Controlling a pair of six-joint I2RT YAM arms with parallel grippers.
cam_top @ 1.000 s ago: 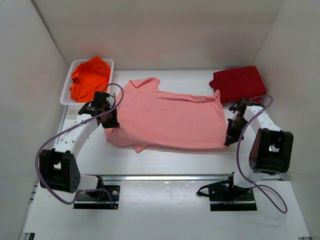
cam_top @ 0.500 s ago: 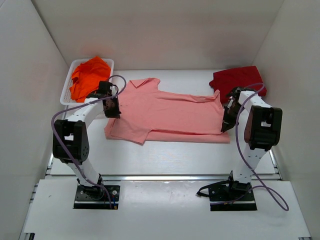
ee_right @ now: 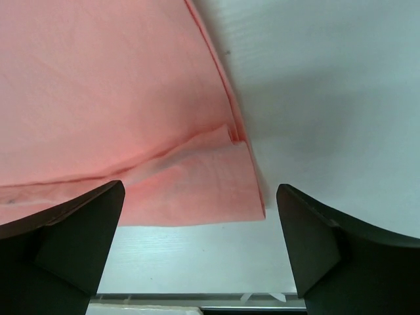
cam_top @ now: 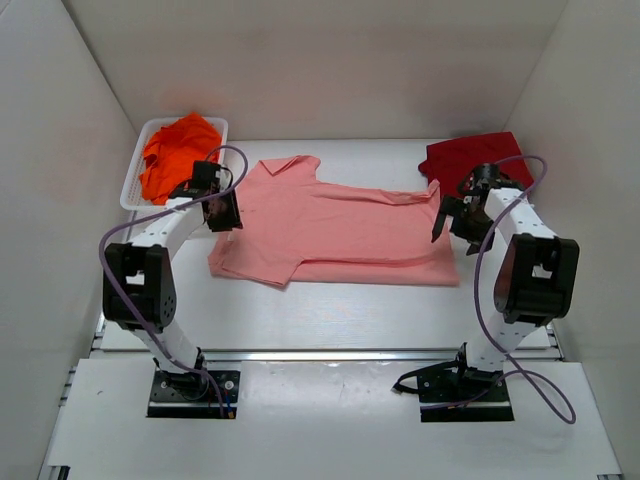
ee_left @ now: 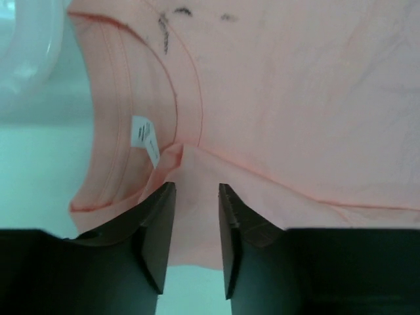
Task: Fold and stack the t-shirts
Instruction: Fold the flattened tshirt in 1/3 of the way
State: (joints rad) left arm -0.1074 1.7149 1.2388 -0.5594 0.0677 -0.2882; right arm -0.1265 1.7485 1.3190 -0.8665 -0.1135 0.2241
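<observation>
The salmon-pink t-shirt [cam_top: 340, 235] lies flat mid-table, only a narrow strip along its near edge folded over, collar to the left. My left gripper [cam_top: 225, 216] sits over the collar end; in the left wrist view it [ee_left: 195, 189] stands narrowly open, with a raised ridge of the pink cloth [ee_left: 275, 98] showing in the gap and not pinched. My right gripper [cam_top: 448, 215] hovers wide open over the shirt's right edge; in the right wrist view it [ee_right: 200, 191] grips nothing, and the folded corner [ee_right: 216, 184] lies below. The dark red t-shirt [cam_top: 475, 165] lies folded at the back right. The bright orange t-shirt [cam_top: 180, 152] is bunched in the basket.
The white slotted basket [cam_top: 133, 178] stands at the back left, close to my left gripper. White walls [cam_top: 60, 150] enclose the table on three sides. A metal rail [cam_top: 330, 353] runs along the near edge between both arm bases and the pink shirt.
Both grippers carried the pink shirt's near edge toward the back, folding over only a narrow strip, then opened and let go. The right gripper has spread wide and drawn back off the cloth.
</observation>
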